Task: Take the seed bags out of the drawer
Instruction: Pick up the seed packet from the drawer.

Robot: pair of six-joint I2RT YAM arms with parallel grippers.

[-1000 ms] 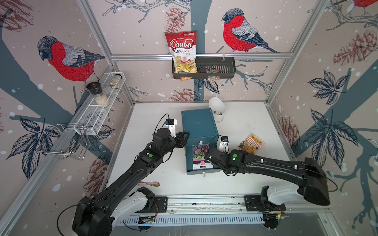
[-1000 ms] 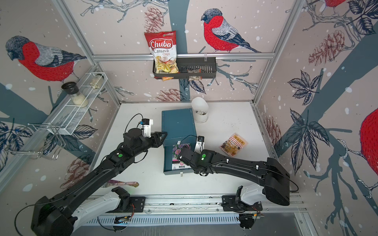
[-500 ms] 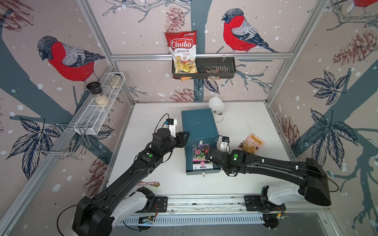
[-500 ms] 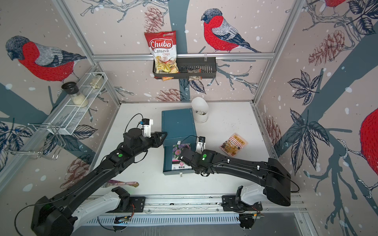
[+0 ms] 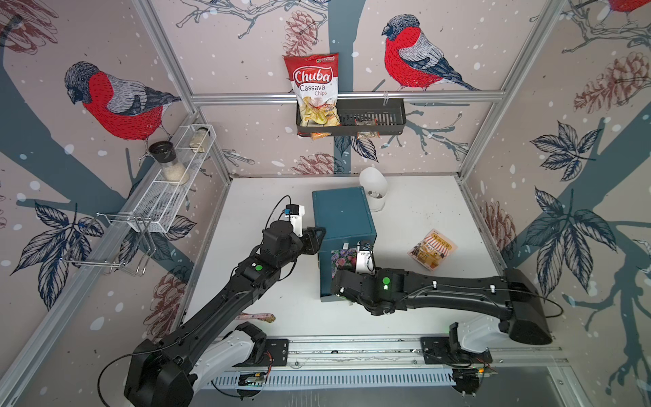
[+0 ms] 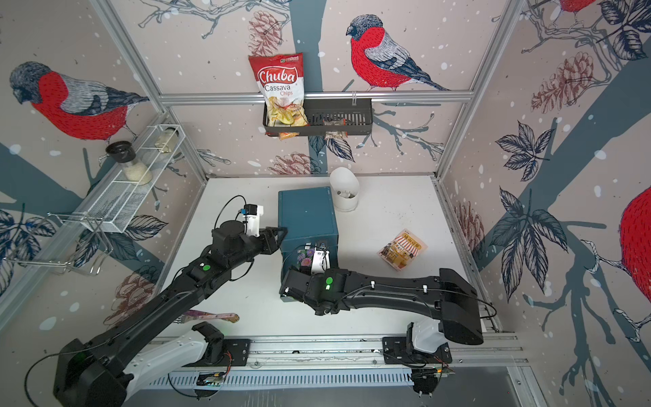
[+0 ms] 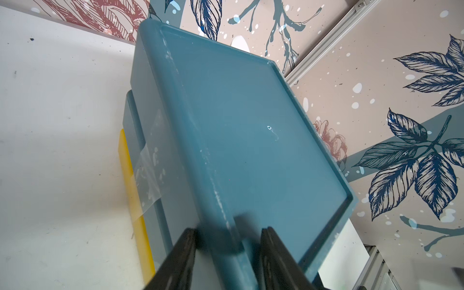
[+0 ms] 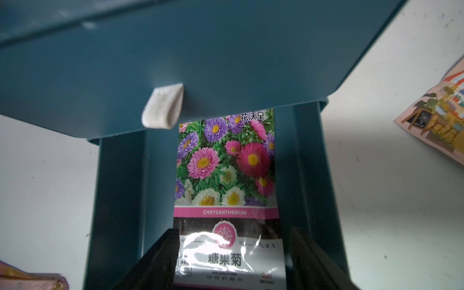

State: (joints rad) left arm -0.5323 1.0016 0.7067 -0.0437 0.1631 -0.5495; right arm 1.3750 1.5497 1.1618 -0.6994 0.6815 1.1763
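Both arms are matt black: thick-shelled tubes with rounded joint housings. On the left arm (image 5: 225,299) and the right arm (image 5: 458,292) alike, a round green light (image 5: 259,267) glows on the housing a little back from the blue drawer box (image 5: 343,215). Closest to the box, each wrist carries a white camera block (image 5: 295,215). The left one has a blue plug and a black cable looping off it. A thin black cable runs along the right arm under small white clips (image 5: 434,283). The left gripper (image 7: 227,233) and right gripper (image 8: 233,231) have flat, black, wedge-like fingers. Farthest from the box, the shoulders turn white (image 5: 229,349) and sit on black plates (image 5: 276,352) dotted with screws.
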